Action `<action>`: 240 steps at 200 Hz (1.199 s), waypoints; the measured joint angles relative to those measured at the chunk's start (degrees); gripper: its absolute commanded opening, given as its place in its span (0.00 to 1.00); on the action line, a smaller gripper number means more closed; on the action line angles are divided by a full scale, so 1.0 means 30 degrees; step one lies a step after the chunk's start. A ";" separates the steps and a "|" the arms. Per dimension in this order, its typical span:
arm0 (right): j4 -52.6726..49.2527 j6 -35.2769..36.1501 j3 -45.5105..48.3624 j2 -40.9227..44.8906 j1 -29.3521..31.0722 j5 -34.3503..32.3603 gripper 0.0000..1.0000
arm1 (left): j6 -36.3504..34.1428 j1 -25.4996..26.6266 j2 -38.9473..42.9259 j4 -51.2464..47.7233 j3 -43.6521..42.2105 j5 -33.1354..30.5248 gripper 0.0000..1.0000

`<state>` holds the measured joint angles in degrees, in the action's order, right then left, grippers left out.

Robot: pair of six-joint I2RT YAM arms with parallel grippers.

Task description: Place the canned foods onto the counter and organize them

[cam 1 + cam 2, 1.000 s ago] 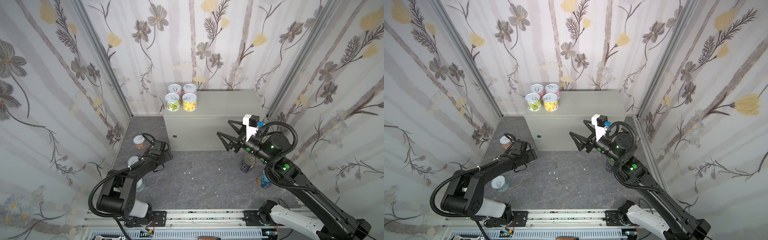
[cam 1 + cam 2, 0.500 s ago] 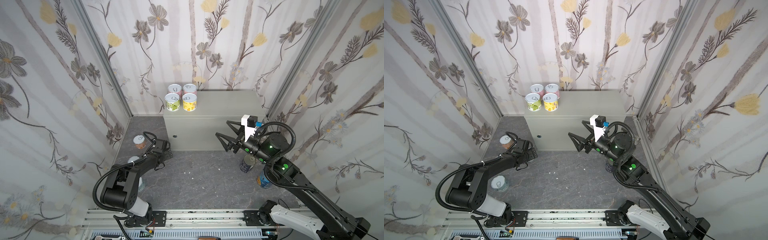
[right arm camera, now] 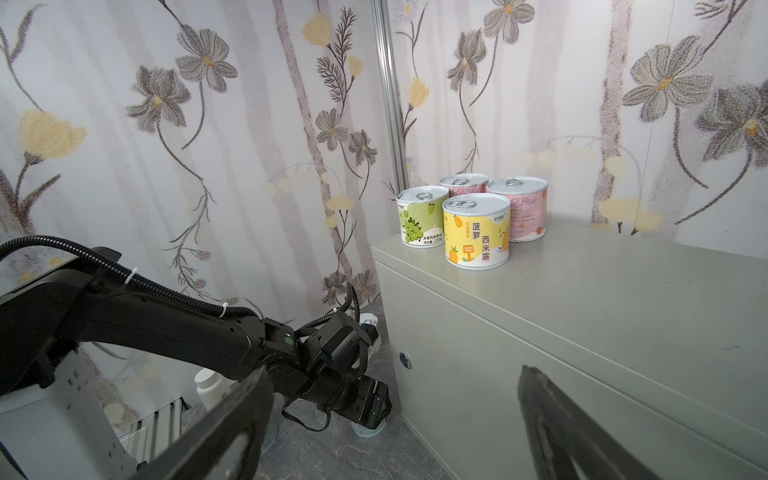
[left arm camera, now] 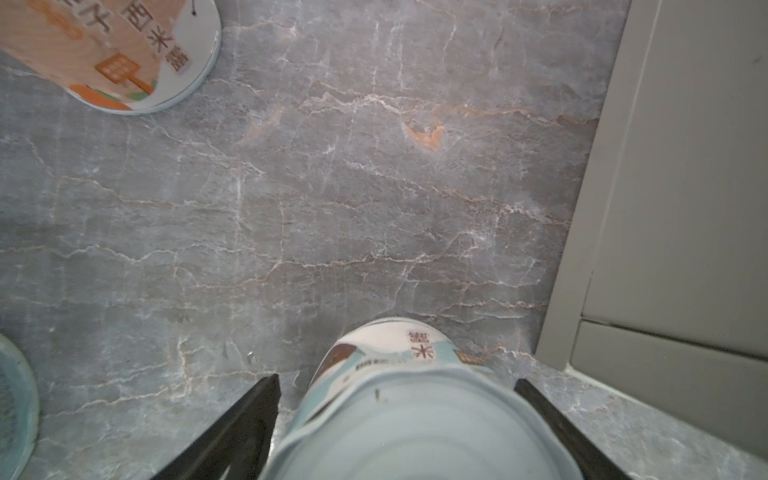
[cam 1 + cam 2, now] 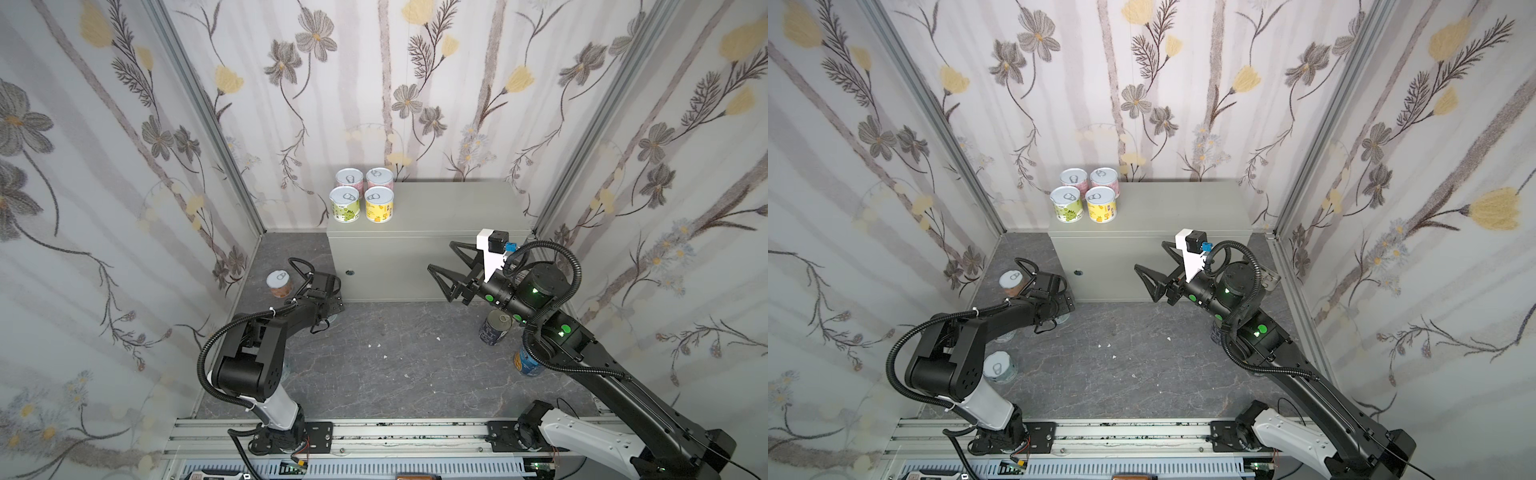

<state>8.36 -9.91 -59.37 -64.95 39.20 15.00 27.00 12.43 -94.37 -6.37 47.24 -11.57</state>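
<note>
The left arm [image 5: 266, 328] and right arm [image 5: 602, 374] are matte black on white base links [image 5: 276, 409]. Ribbed black cable conduit [image 5: 575, 264] with white zip ties [image 3: 131, 274] follows each. Green lights [image 5: 563, 331] dot the right arm; the right gripper [image 5: 440, 254] has fingers [image 5: 451, 271] shaped like black open triangles.

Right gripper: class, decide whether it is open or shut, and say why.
Open. The right gripper has jaws wide apart, nothing between them.
</note>
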 measured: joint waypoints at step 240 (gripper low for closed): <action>-0.0080 -0.0029 -0.0248 0.0015 0.0000 -0.0117 0.94 | -0.2011 0.3475 0.4546 -0.4269 0.0357 -0.1690 0.60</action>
<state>8.12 -10.00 -60.12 -64.90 39.20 14.66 20.97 22.85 -80.73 -19.18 48.31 -16.64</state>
